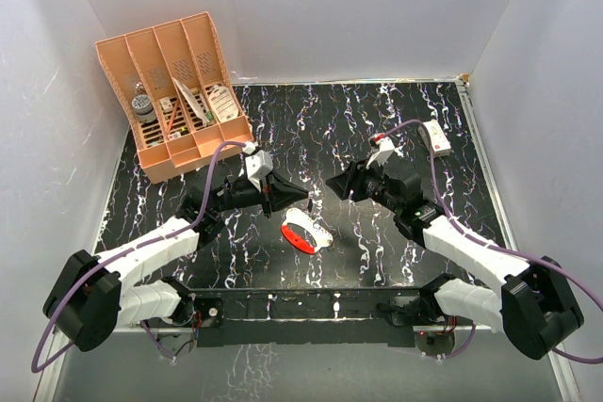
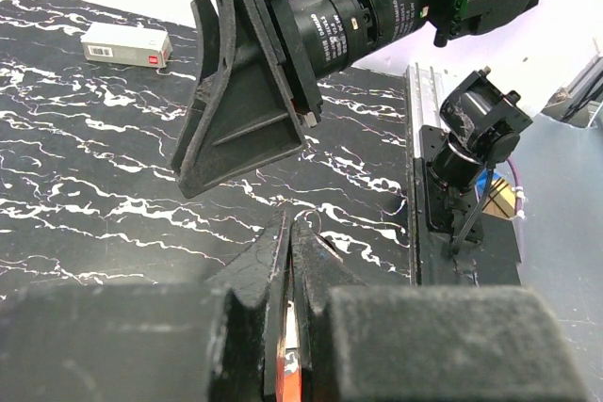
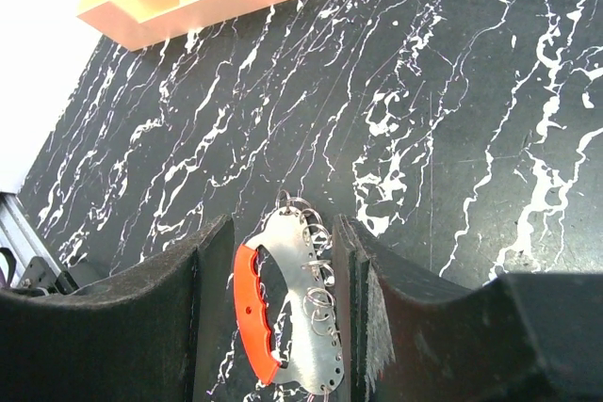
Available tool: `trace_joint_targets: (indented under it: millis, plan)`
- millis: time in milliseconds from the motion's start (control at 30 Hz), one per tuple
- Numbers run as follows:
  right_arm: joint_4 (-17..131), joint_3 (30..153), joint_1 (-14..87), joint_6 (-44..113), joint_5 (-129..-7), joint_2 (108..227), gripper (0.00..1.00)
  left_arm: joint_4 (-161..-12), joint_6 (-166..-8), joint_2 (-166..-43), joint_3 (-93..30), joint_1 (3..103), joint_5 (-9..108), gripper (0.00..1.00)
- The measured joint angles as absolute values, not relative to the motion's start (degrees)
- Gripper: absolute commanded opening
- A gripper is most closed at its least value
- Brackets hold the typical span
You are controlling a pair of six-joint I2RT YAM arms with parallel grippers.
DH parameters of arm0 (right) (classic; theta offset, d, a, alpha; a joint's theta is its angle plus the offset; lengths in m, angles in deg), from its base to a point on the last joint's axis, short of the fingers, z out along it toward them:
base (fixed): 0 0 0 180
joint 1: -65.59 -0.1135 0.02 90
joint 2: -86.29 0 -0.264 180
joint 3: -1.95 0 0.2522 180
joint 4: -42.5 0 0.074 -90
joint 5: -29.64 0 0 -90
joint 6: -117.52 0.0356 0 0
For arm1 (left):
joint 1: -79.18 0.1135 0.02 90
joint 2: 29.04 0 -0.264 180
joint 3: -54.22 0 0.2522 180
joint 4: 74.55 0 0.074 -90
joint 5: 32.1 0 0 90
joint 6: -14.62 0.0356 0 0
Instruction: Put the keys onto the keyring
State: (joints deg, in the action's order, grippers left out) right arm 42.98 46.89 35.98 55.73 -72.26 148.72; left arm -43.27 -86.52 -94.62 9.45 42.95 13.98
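Observation:
The keyring (image 1: 303,233) lies flat on the black marbled table: a pale metal oval with a red crescent (image 3: 247,298) on one side and several small split rings (image 3: 320,300) on the other. My right gripper (image 1: 333,184) is open and hovers up and to the right of it. In the right wrist view its fingers (image 3: 283,228) frame the keyring (image 3: 300,336) without touching it. My left gripper (image 1: 300,200) is shut well above the keyring. A thin flat piece, the key (image 2: 291,327), is pinched in the slit of the left gripper (image 2: 287,225), mostly hidden.
An orange divided organizer (image 1: 179,91) with small items stands at the back left. A small white box with a red mark (image 1: 435,136) lies at the back right, and also shows in the left wrist view (image 2: 125,44). White walls enclose the table.

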Motion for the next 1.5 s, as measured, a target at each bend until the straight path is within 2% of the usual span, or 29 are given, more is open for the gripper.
trace_joint_targets:
  millis: [333,700,867,1133,1500]
  plan:
    - [43.2,46.6,36.1,55.7,-72.3,148.5,0.45,-45.4,-86.0,-92.4,10.9,43.0,22.8,0.00]
    - [43.3,45.8,36.1,56.1,-72.6,148.5,0.45,-52.7,-83.4,-75.5,23.4,43.0,50.4,0.00]
    - [43.2,45.8,36.1,56.1,-72.8,148.5,0.45,-57.8,-82.5,-72.1,24.4,43.0,61.3,0.00]
    - [43.2,45.8,36.1,56.1,-73.8,149.3,0.44,-61.4,-82.2,-80.4,24.5,43.0,68.9,0.00]
    - [42.8,45.1,36.2,56.1,-74.0,149.3,0.45,-58.2,-81.8,-94.1,24.5,43.0,70.6,0.00]
